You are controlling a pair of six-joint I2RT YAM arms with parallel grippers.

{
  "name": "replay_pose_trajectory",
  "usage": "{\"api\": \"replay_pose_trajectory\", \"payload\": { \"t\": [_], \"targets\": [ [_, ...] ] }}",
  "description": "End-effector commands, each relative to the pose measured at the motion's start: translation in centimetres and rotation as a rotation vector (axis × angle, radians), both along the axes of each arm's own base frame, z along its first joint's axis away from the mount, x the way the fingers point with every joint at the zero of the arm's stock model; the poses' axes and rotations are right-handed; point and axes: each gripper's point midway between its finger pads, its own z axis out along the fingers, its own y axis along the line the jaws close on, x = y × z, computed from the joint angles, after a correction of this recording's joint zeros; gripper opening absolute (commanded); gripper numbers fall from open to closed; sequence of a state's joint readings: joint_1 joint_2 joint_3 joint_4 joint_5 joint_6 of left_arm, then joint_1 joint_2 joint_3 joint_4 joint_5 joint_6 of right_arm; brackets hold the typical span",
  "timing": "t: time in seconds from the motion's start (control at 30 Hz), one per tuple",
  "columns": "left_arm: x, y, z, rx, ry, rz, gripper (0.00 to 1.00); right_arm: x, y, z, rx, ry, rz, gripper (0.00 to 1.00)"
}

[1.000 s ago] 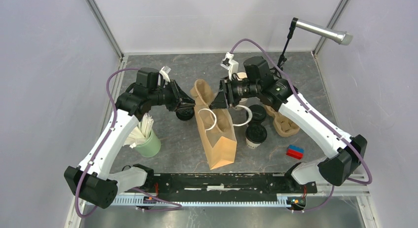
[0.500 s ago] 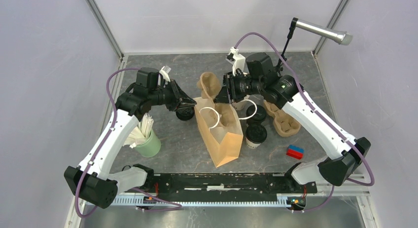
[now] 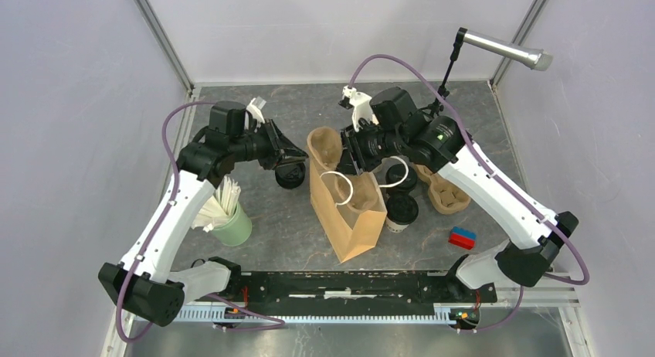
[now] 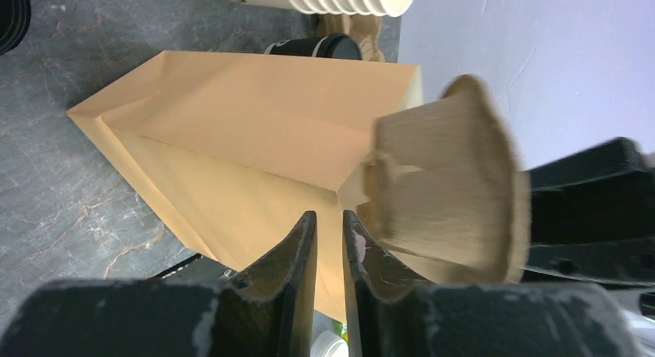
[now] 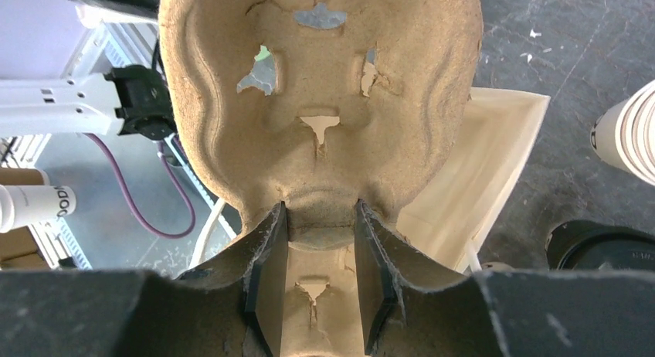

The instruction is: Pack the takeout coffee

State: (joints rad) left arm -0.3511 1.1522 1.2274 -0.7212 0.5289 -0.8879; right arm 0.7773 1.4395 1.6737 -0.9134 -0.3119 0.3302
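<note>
Right pincer (image 5: 318, 218) pinches rough moulded-pulp carrier (image 5: 402, 102), tilted over smooth kraft bag (image 3: 351, 222). Left pincer (image 4: 328, 218) narrow at bag's edge, grip unclear. Black-lidded coffee cups (image 3: 402, 210) stand beside bag on marbled table (image 3: 278, 218).

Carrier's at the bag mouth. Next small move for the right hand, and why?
Probably lower the right hand a little, sliding the pulp carrier deeper into the paper bag. The hand is clamped on the carrier's middle and most of the carrier sticks out above the mouth, while the left hand is by the bag's rim.
</note>
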Motion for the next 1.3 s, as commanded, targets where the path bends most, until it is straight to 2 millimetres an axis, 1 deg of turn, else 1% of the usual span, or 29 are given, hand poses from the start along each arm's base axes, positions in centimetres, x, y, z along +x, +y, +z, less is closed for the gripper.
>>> {"api": "replay_pose_trajectory", "payload": {
  "t": [0.0,0.1,0.2,0.27,0.4,0.47,0.63,0.73,0.83,0.97,1.03,1.1,1.17,1.27],
  "targets": [
    [-0.4,-0.2,4.2,-0.048,-0.069,-0.006,0.27,-0.7,-0.7,-0.3,-0.059,-0.025,0.012,0.36],
    [-0.2,0.2,4.2,-0.015,-0.087,0.002,0.29,-1.2,-1.1,-0.9,-0.073,-0.023,0.009,0.36],
    [0.1,0.1,3.4,0.007,-0.088,-0.016,0.33,-1.7,-1.3,-1.2,-0.059,-0.038,0.019,0.36],
    [0.4,-0.1,3.0,0.017,-0.085,-0.030,0.34,-2.0,-1.7,-1.7,-0.056,-0.051,0.022,0.36],
    [0.8,-0.3,3.4,0.025,-0.118,-0.063,0.41,-2.6,-2.8,-3.0,-0.082,-0.053,0.012,0.36],
    [0.8,-0.6,3.5,0.020,-0.118,-0.081,0.43,-2.7,-3.2,-3.3,-0.084,-0.062,0.005,0.36],
    [0.3,-1.2,3.1,-0.010,-0.106,-0.128,0.45,-2.7,-3.8,-4.0,-0.092,-0.083,-0.009,0.36],
    [-0.1,-1.6,3.3,-0.049,-0.105,-0.153,0.48,-3.0,-3.8,-4.4,-0.077,-0.091,0.004,0.36],
    [-0.4,-1.9,3.2,-0.076,-0.097,-0.167,0.50,-3.1,-3.6,-4.0,-0.037,-0.115,0.010,0.37],
    [-0.4,-2.2,3.4,-0.085,-0.116,-0.189,0.52,-2.9,-3.2,-2.4,0.013,-0.159,0.008,0.37],
    [-0.3,-2.5,3.3,-0.082,-0.124,-0.207,0.53,-2.9,-3.3,-2.1,0.025,-0.170,0.002,0.37],
    [-0.2,-2.8,3.2,-0.078,-0.127,-0.231,0.55,-3.0,-3.6,-2.4,0.023,-0.168,0.000,0.37],
    [-0.2,-3.3,3.3,-0.078,-0.139,-0.262,0.56,-3.4,-3.8,-3.1,0.015,-0.157,0.009,0.37],
    [-0.5,-4.2,3.4,-0.066,-0.170,-0.315,0.62,-3.9,-4.1,-4.0,0.006,-0.157,0.025,0.37]
  ]
}}
